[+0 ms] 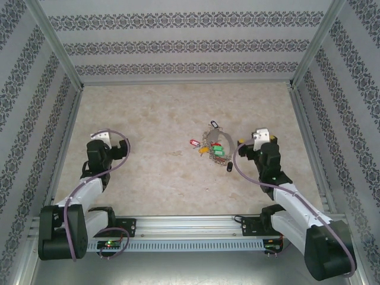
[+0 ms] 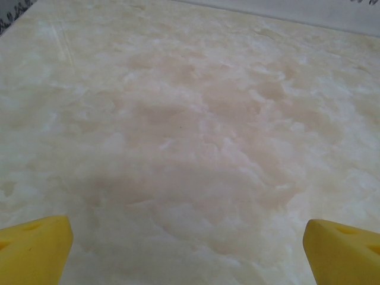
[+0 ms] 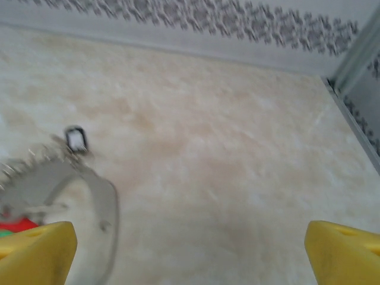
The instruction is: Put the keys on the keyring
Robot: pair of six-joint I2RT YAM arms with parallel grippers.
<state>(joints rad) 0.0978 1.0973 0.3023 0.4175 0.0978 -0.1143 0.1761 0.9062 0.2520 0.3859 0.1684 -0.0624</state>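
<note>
Worktop (image 1: 148,119): cream-beige, marbled with pale cloudy blotches. Walls (image 1: 178,35): off-white, horizontal bands of dark grey floral ornament. Keys (image 1: 212,148): silver metal, with tags in red (image 1: 192,143), green (image 1: 219,151), yellow (image 1: 203,150) and black (image 1: 214,124). Keyring (image 3: 110,208): silver-grey. Left gripper (image 2: 189,252) fingers (image 2: 32,249): bright yellow. Right gripper (image 3: 190,252) fingers (image 3: 341,252): same yellow. Arms (image 1: 83,193): white links, black joints. Cables (image 1: 119,148): dull purple-grey. Base rail (image 1: 190,225): silver aluminium.
</note>
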